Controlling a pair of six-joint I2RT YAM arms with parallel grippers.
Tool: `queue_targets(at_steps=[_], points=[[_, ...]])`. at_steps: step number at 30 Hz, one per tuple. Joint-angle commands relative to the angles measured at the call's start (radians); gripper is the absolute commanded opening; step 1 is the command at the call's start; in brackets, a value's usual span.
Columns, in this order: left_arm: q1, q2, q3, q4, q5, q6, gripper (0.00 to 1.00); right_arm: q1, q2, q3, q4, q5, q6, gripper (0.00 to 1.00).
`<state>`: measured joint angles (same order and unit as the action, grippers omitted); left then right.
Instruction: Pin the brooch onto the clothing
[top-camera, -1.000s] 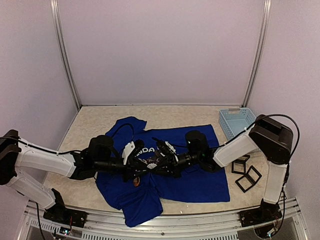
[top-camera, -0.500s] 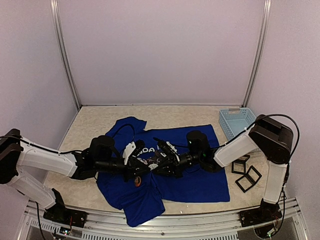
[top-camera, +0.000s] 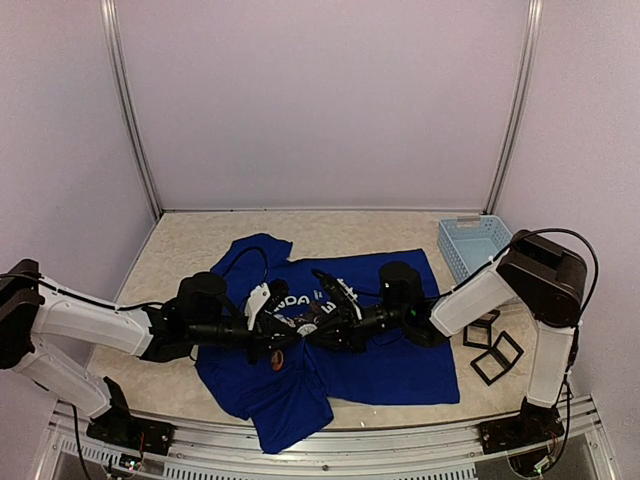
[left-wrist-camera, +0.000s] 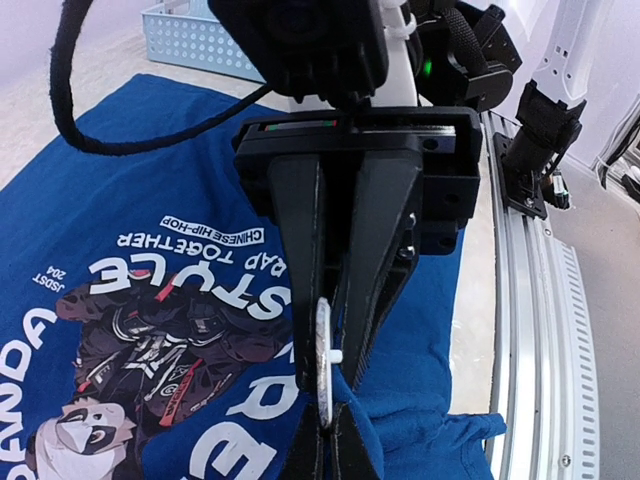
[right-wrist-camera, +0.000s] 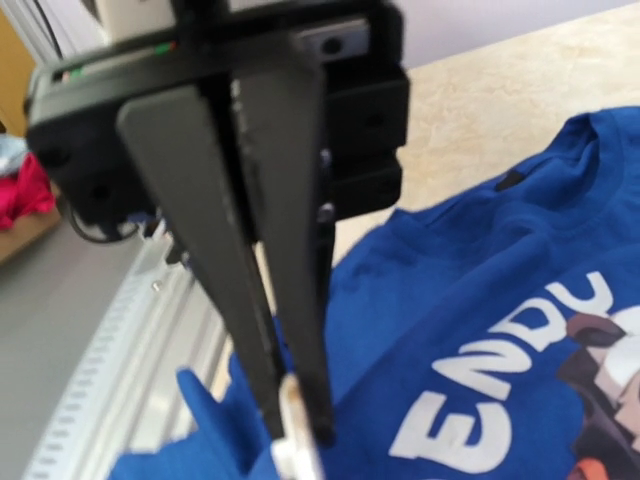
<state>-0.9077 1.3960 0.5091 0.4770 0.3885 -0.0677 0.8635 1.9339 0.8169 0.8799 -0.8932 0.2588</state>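
Note:
The royal-blue T-shirt (top-camera: 400, 360) lies flat mid-table, panda print up; it also shows in the left wrist view (left-wrist-camera: 90, 200) and the right wrist view (right-wrist-camera: 480, 330). My left gripper (top-camera: 288, 336) and right gripper (top-camera: 322, 324) meet tip to tip over the print. The brooch (left-wrist-camera: 322, 350), a thin white disc seen edge-on with a short white peg, stands between them. The right gripper (left-wrist-camera: 333, 385) is shut across the disc and peg. The left gripper (left-wrist-camera: 330, 430) is shut on the disc's lower edge with a fold of shirt. The brooch (right-wrist-camera: 290, 440) shows at the left fingertips (right-wrist-camera: 270, 420).
A light-blue plastic basket (top-camera: 472, 243) stands at the back right, also in the left wrist view (left-wrist-camera: 195, 40). Black square frames (top-camera: 495, 355) lie by the right arm's base. A small orange-brown thing (top-camera: 272, 365) sits on the shirt under the left gripper.
Both grippers, still joined, have hardly moved. The shirt's lower hem has shifted a little to the right.

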Motion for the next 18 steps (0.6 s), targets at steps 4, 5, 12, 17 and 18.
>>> queue_targets(at_steps=[4,5,12,17,18], points=[[-0.044,-0.06,-0.04,0.016,-0.018,0.05,0.0,-0.043,0.03,0.001,0.163,0.06,0.192,0.08],[-0.045,-0.059,-0.04,0.012,-0.021,0.052,0.0,-0.043,0.034,-0.003,0.183,0.061,0.21,0.08],[-0.049,-0.042,-0.015,-0.009,-0.03,0.053,0.0,-0.034,0.029,0.044,0.03,0.062,0.112,0.11],[-0.049,-0.019,0.007,-0.026,-0.026,0.054,0.0,-0.005,0.012,0.083,-0.092,0.084,0.003,0.15],[-0.049,-0.017,0.008,-0.026,-0.023,0.055,0.0,-0.004,0.01,0.086,-0.098,0.087,-0.001,0.15]])
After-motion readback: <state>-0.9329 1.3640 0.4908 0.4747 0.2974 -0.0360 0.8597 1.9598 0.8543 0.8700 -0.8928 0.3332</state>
